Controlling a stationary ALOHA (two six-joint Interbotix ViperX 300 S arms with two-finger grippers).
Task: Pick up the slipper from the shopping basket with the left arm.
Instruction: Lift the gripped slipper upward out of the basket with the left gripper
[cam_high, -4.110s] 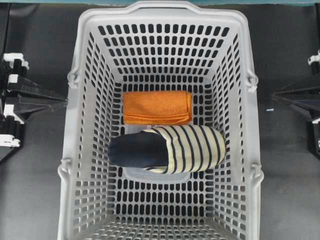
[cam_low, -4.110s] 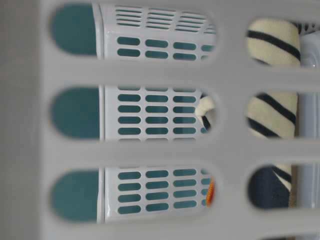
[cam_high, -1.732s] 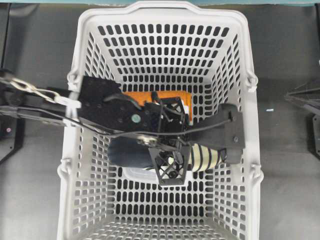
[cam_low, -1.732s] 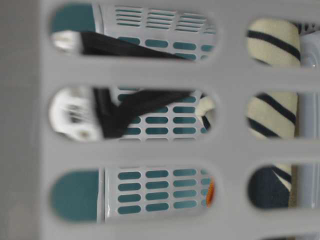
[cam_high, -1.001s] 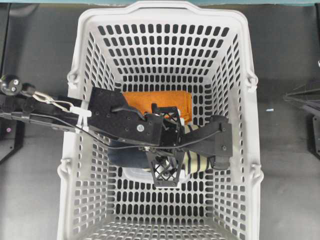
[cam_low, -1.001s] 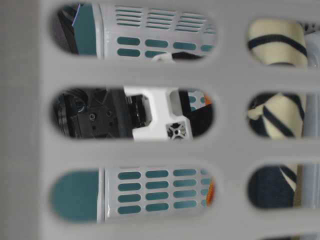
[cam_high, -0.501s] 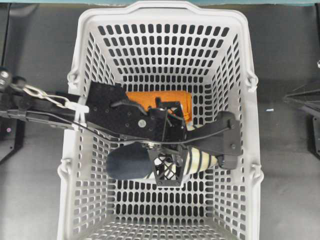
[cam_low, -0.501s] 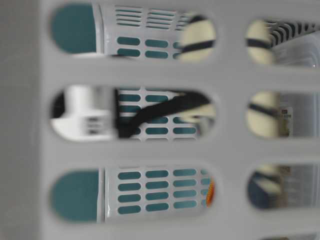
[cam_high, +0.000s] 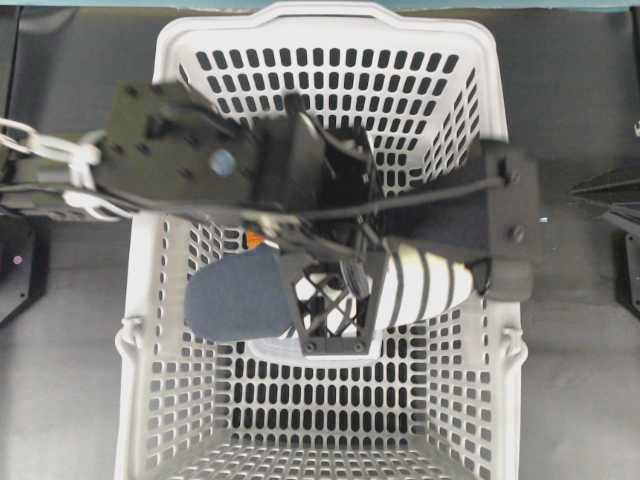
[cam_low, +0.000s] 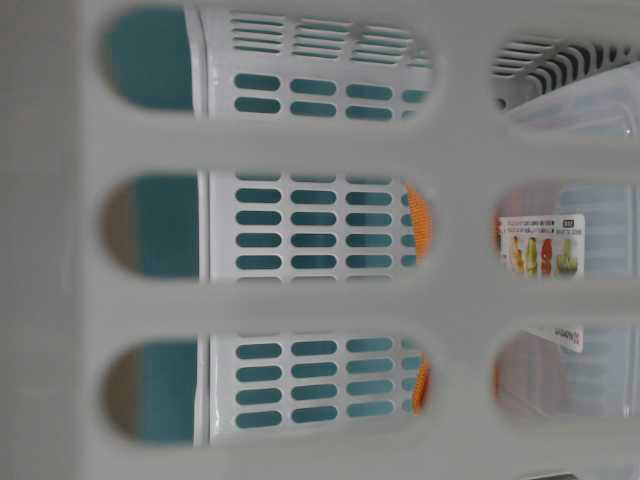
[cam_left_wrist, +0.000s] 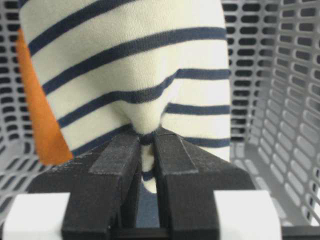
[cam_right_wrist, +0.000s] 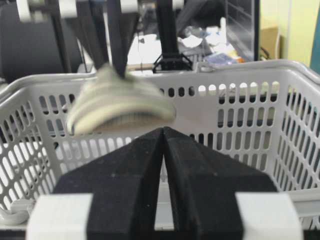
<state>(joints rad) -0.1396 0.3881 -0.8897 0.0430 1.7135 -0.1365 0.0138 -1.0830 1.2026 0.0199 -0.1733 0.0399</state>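
My left claw (cam_left_wrist: 146, 150) is pinching the slipper (cam_high: 400, 290) by a fold of its cream, navy-striped toe cover, the two black fingers (cam_left_wrist: 117, 155) pressed nearly together with the fabric bunched between them. Seen from overhead, the slipper hangs crosswise over the middle of the shopping basket (cam_high: 470, 400), its dark navy heel end toward the basket's left wall and its striped toe toward the right wall. From my right wrist view the slipper looks blurred and sits level with the basket's rim, clear of the floor. My left arm (cam_high: 180, 155) reaches in over the basket's left rim. An orange cloth (cam_left_wrist: 42, 125) lies on the basket floor behind the slipper, mostly hidden under my arm from overhead. My right claw (cam_right_wrist: 163, 150) is pressed together with nothing in it, resting outside the basket's right wall, above the dark bench (cam_high: 580, 380).
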